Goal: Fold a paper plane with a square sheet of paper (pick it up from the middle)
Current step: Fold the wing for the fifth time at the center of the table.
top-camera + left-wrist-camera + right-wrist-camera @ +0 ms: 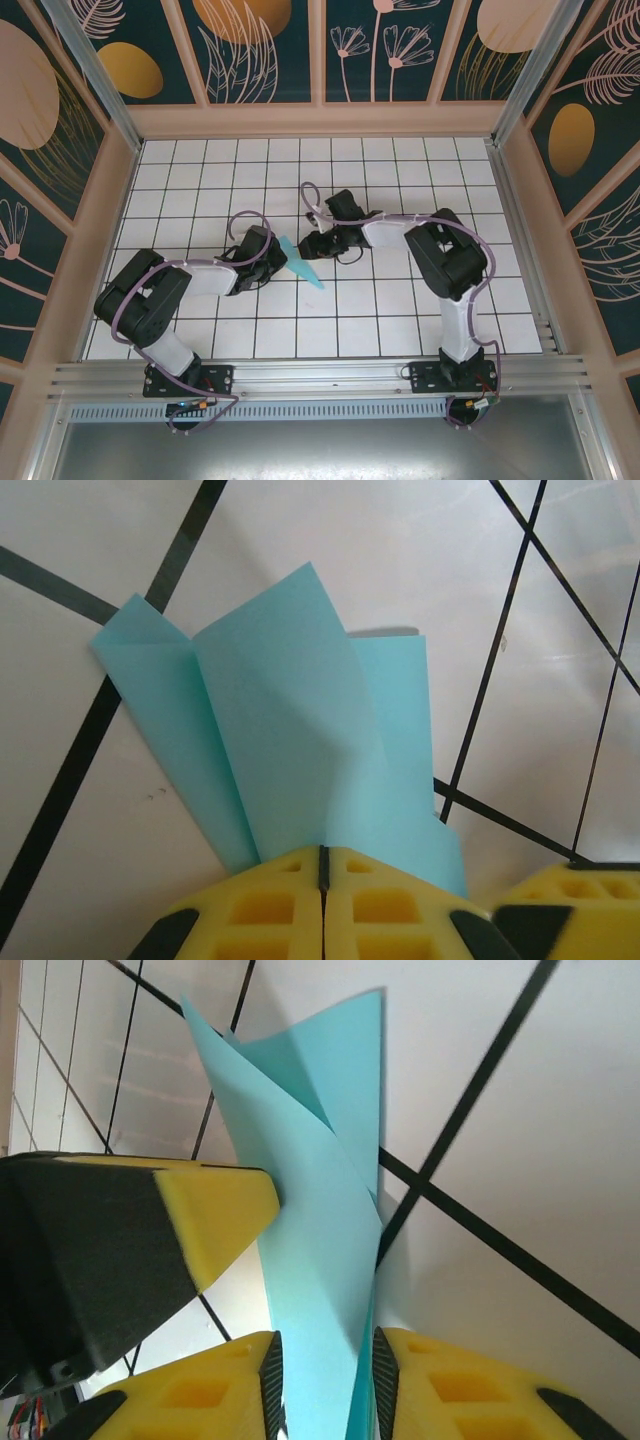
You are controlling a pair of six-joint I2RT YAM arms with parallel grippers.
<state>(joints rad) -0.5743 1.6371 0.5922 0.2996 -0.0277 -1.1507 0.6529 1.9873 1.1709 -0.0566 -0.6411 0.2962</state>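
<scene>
Item: folded light-blue paper (304,264), mid-table (400,300), tip toward 5 o'clock. Left gripper (322,875), at 9 o'clock, clamped on it. Right gripper (322,1370), crowding at 1 o'clock, jaws parted around its edge.

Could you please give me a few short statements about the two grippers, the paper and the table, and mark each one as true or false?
1. The left gripper is shut on the light-blue paper. True.
2. The light-blue paper lies flat as an unfolded square. False: it is folded, with creases and overlapping layers, and its flaps spread apart.
3. The right gripper is open, with the paper passing between its two sides. True.
4. The table is bare brown wood. False: it is white, with a grid of dark lines.
</scene>
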